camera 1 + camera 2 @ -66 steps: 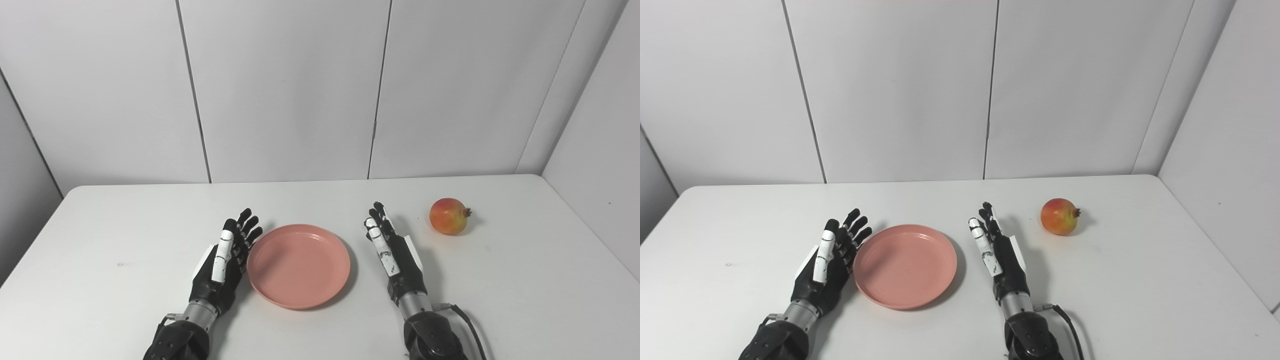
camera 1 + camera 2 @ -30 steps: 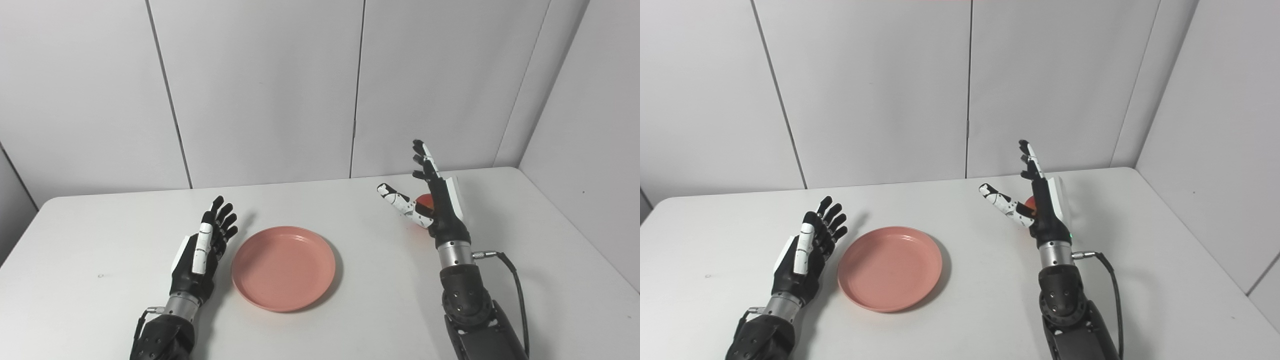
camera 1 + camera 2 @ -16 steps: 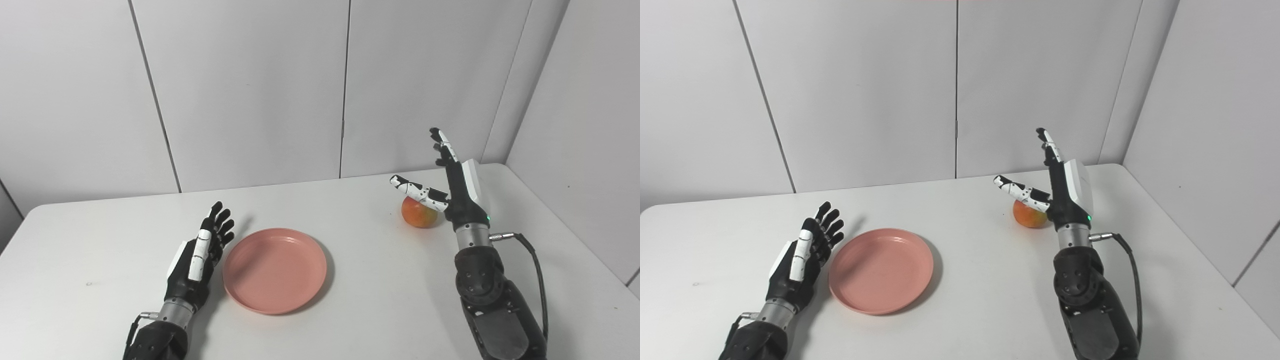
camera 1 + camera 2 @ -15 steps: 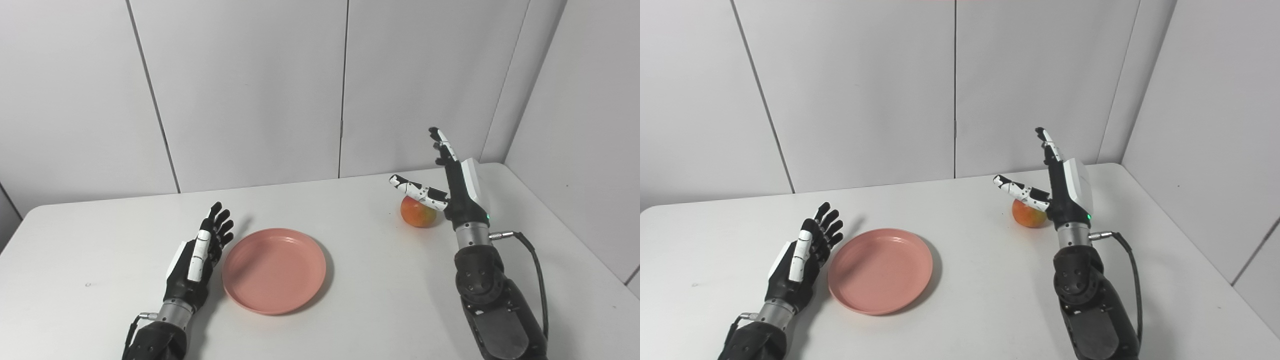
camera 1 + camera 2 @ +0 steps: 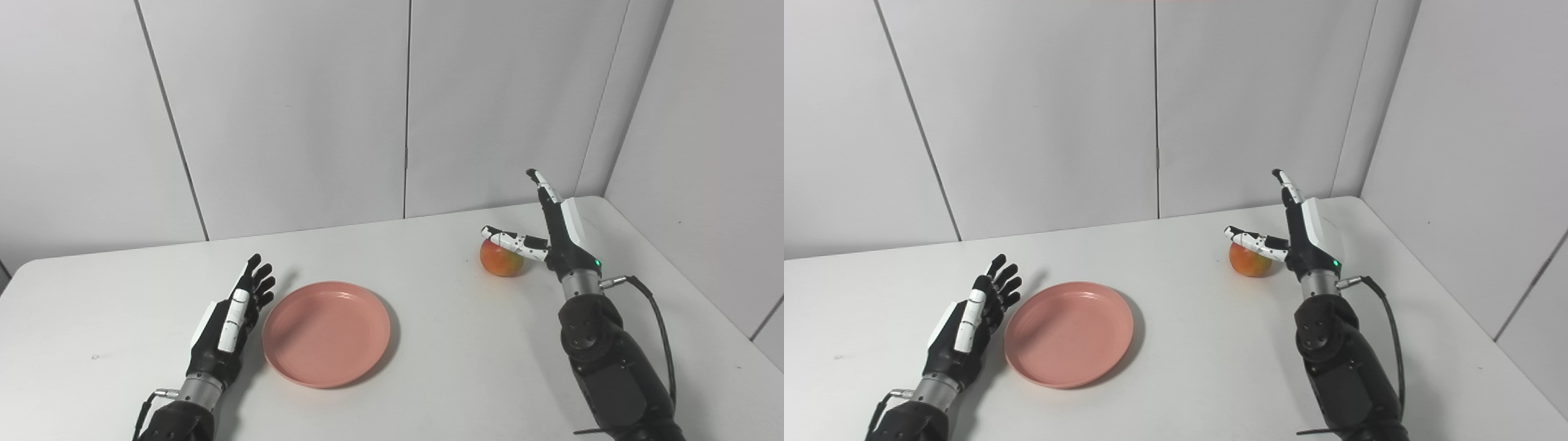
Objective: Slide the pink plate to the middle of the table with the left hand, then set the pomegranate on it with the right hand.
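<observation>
Our right hand point(image 5: 554, 236) hangs spread beside the pomegranate point(image 5: 500, 260), thumb across its top. Left hand point(image 5: 229, 324), fingers apart, rests beside the pink plate point(image 5: 326, 334). Risk: closing off-centre could roll the round fruit away from the plate.

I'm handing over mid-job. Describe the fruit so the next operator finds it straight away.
Start at the white table and go to its far right part, near the wall corner. The right hand is open there with its thumb stretched over a small round pomegranate. It is red-orange and ball-shaped, unlike the flat pink plate lying beside the left hand.
</observation>
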